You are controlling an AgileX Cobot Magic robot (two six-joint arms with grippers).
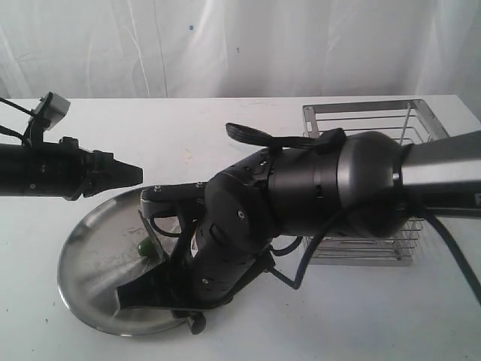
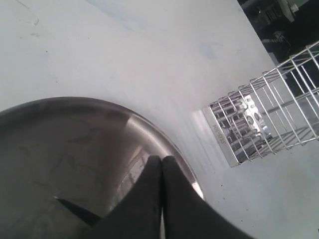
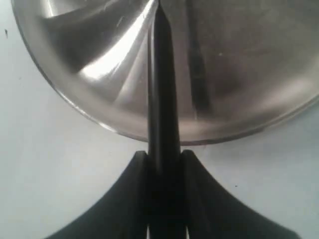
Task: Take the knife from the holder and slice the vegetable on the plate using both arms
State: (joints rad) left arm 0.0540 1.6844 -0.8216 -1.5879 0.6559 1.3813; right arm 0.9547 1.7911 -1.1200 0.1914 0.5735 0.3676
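The holder is stood on the bench beside the plate. The knife is pinched by the right end effector over the plate. The left end effector is pressed together, empty. The vegetable is seen on the plate.
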